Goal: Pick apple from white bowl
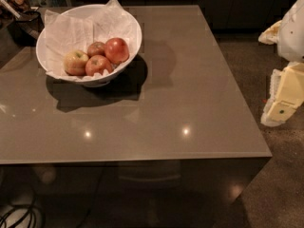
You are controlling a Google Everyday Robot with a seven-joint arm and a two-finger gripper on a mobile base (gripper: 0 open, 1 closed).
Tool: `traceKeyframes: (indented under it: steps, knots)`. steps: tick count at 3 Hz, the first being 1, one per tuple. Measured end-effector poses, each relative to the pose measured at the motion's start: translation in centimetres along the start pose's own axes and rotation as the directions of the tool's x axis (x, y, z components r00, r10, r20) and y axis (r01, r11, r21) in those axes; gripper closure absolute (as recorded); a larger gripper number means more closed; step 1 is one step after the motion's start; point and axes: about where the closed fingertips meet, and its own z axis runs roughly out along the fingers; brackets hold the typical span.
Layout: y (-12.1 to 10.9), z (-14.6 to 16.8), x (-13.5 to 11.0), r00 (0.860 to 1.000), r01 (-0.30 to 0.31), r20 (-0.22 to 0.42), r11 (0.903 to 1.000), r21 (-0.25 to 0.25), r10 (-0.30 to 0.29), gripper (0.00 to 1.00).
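Camera view looks down across a glossy grey-brown worktop [180, 94], and from where I stand the white bowl [137, 32] sits toward its far left corner, throwing a dark shadow onto the surface in front of it and to its right. Crumpled white paper [76, 30] lines the bowl and pokes up above its rim at the back. Four fruits huddle together in the near half of the bowl. The apple [117, 50], the biggest and roundest and a glossy red, lies at the right of the group, closest to the bowl's right wall and pressed against its neighbours. Just left of it are two smaller red apples [98, 64], one behind the other, and a yellow-green apple [76, 62] with a pink blush rests furthest left. The hand [284, 99], a pale yellowish and white shape, hangs well to the right of the bowl, beyond the worktop's right edge and over the speckled floor [280, 184], well apart from the fruit. It is released, not clenched.
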Motion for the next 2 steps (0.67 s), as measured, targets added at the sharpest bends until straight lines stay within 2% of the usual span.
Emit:
traceKeyframes:
  steps: [1,2]
  knots:
    - [0.0,0.0,0.0,1.000,0.000,0.000,1.0000,0.000,0.000,0.00]
    - [-1.7,-0.2,-2.1,1.000,0.010,-0.005,0.9998,-0.015,-0.010,0.00]
